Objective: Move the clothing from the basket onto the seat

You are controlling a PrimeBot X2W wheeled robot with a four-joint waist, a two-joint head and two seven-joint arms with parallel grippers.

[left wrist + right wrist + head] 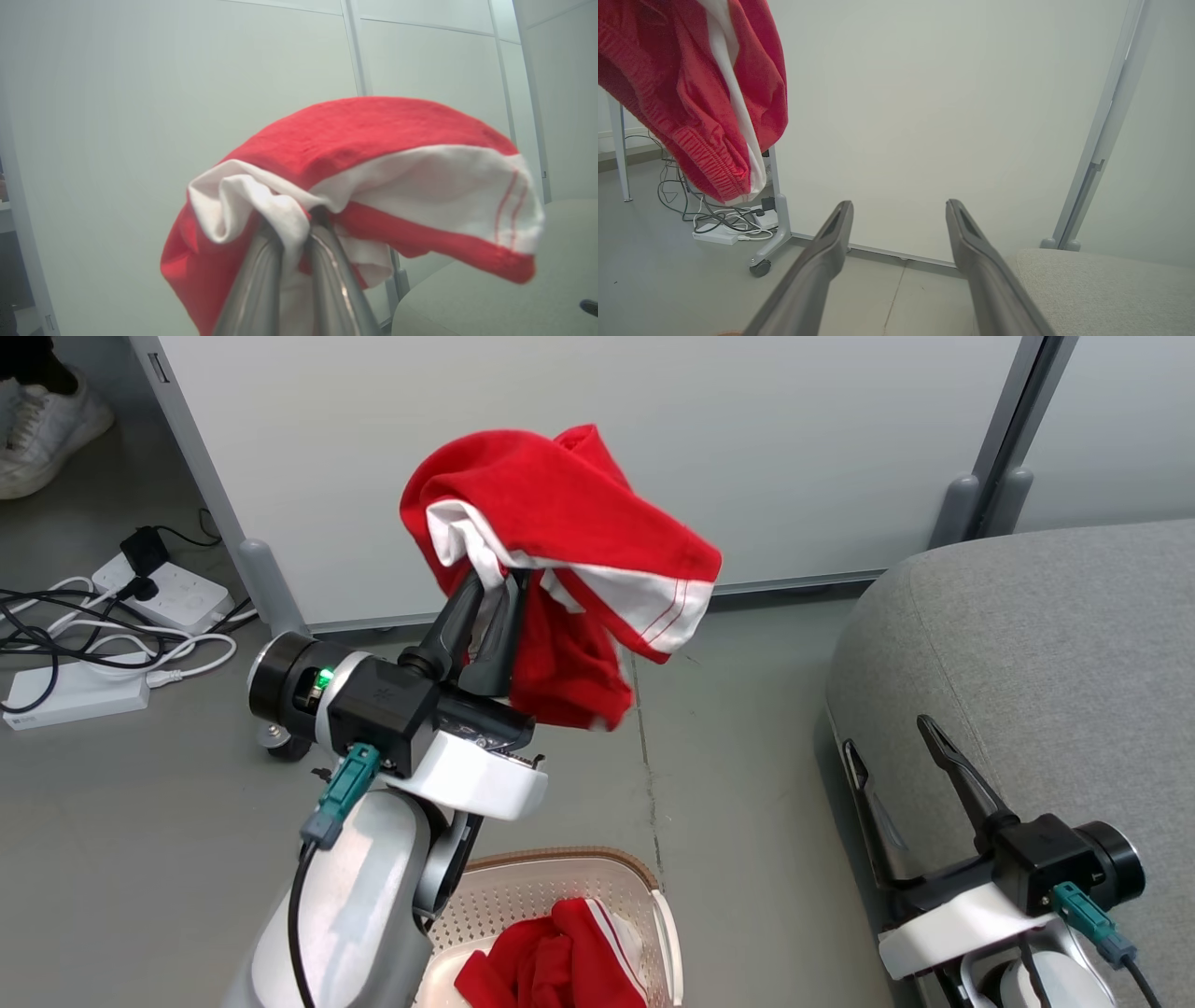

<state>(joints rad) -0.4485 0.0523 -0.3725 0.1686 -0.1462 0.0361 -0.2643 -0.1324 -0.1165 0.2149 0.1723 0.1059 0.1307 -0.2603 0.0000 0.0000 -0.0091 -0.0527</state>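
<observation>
Over the floor (747, 756), raised beyond the basket (597, 861), one red garment (560, 513) with a white panel hangs from the left jaws. These are pressed together, pinching a fold of the white part, and cloth drapes down past both fingers (252, 289).

More red clothing (546, 961) lies in the basket, which stands on the floor below the left arm (345, 896), left of the seat (1046, 653).

Right jaws are spread wide and hold nothing. They sit low beside the seat's left edge. The seat is grey fabric with a rounded corner.

White partition panels (579, 401) on grey feet (271, 588) bound the floor's far edge. Power strips (177, 597) and tangled cables (56, 635) lie on the floor at far left, by the partition. A white shoe (42, 429) shows at the far left corner.
</observation>
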